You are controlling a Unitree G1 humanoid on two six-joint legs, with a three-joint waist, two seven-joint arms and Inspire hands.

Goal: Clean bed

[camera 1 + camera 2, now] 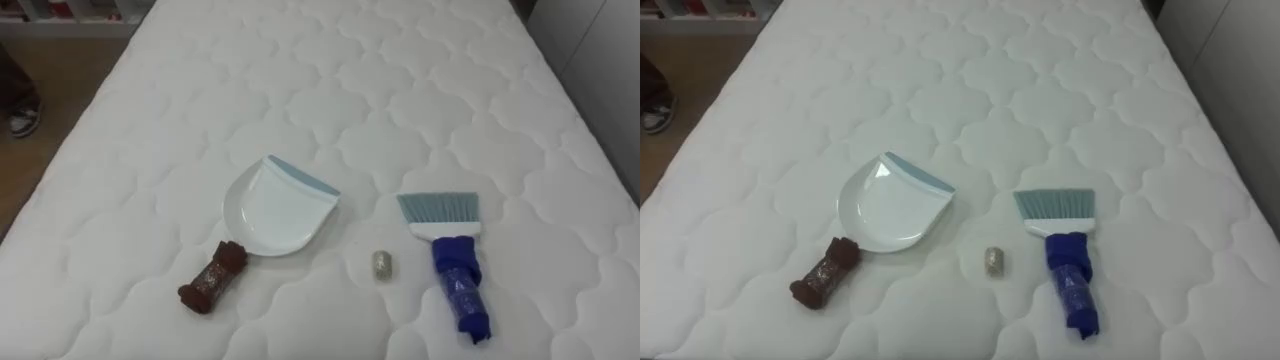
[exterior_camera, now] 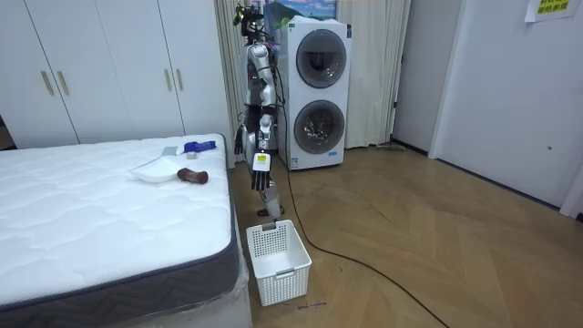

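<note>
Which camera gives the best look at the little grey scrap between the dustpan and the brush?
The left eye view: it looks down on the scrap, lying apart from the dustpan and brush on the mattress. The right eye view shows it almost the same. In the room view it is too small to make out.

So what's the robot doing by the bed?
Nothing is being handled yet. The robot stands beside the white quilted mattress, its left hand and right hand hanging by its sides. On it lie a white dustpan with a brown handle, a small grey scrap and a blue-handled brush with teal bristles.
</note>
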